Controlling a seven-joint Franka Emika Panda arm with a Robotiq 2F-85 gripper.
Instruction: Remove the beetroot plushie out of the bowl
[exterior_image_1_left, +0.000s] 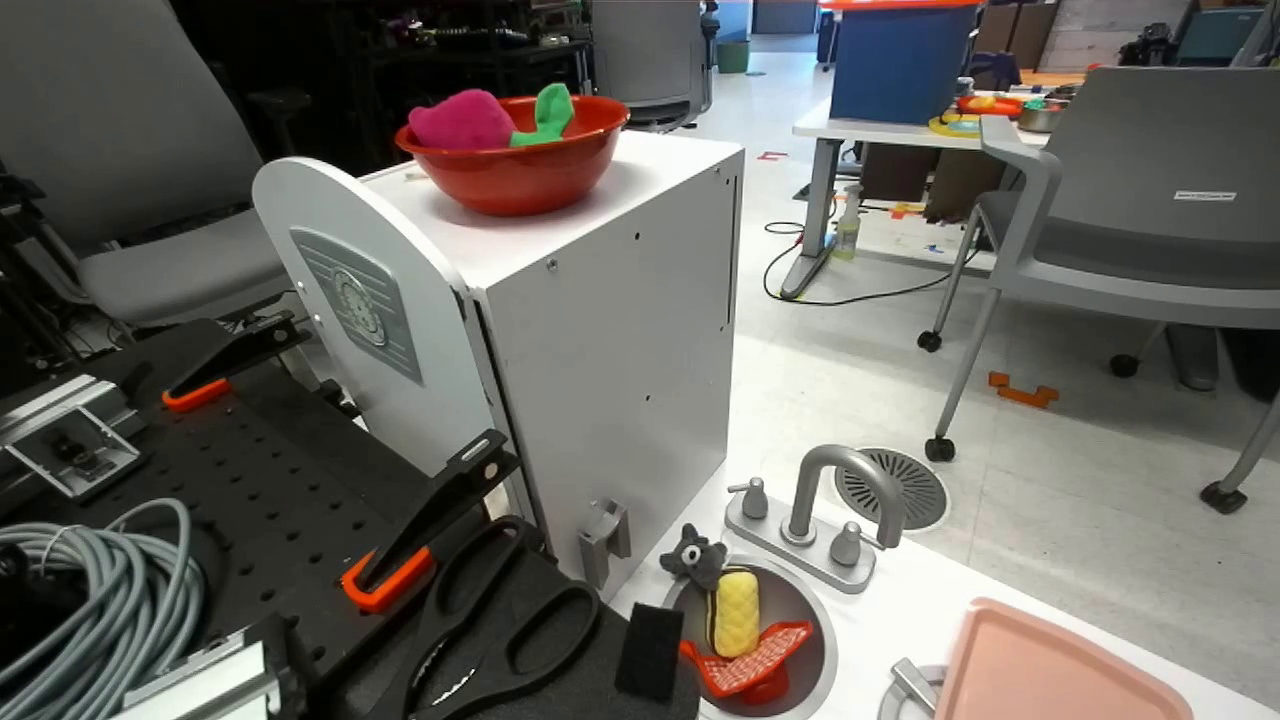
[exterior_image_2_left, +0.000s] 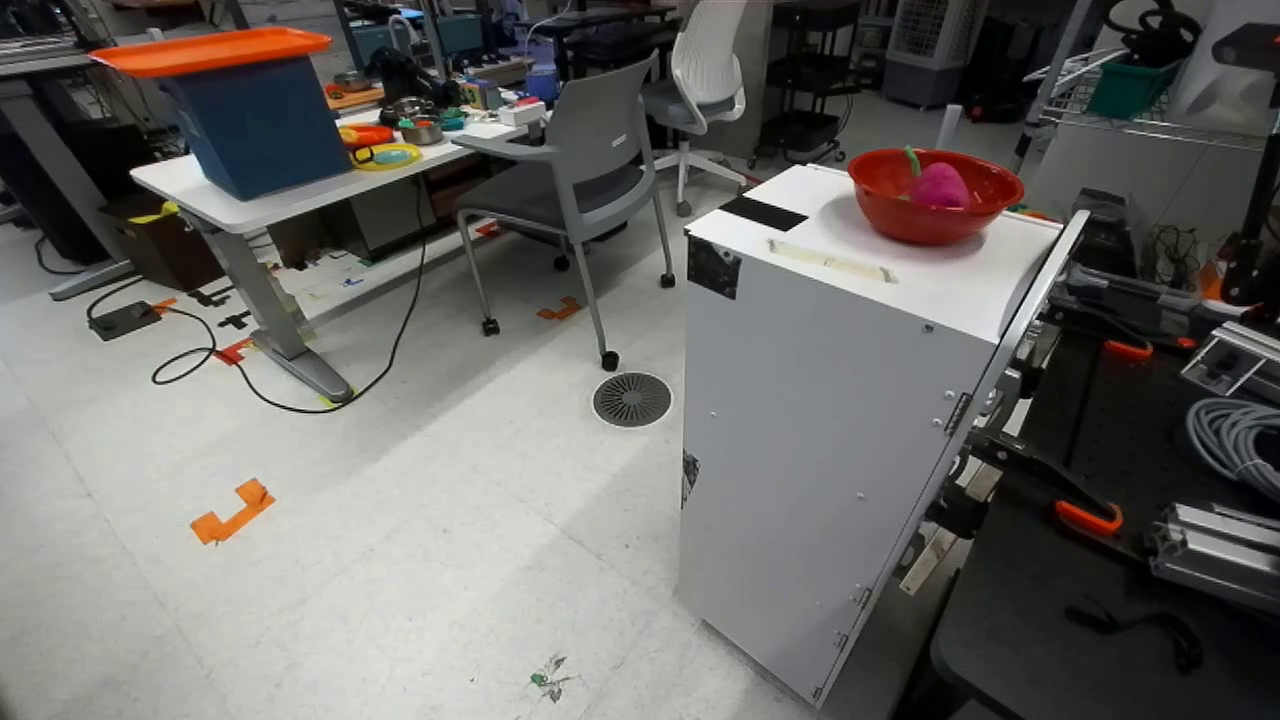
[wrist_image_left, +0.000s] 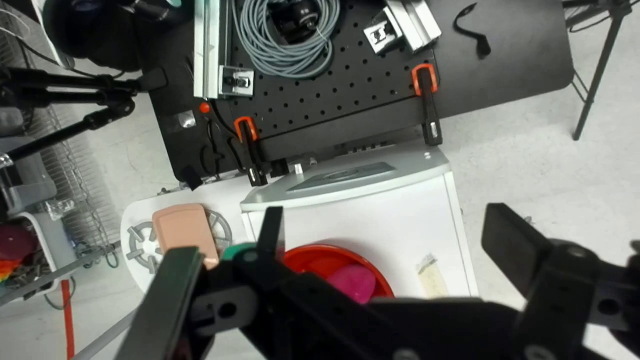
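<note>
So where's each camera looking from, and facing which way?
Wrist view: overhead, facing down at white cabinet and black table; open pincer shows.
In an exterior view, raised, sink side, facing down toward the cabinet; no pincer.
In an exterior view, raised, across the cabinet from the sink, facing down toward a grey chair; no pincer.
Both exterior views share the red bowl and beetroot plushie.

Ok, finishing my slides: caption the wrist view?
Open fingers in the foreground; beyond, a partly hidden red bowl holding the pink beetroot plushie sits on a white cabinet.
</note>
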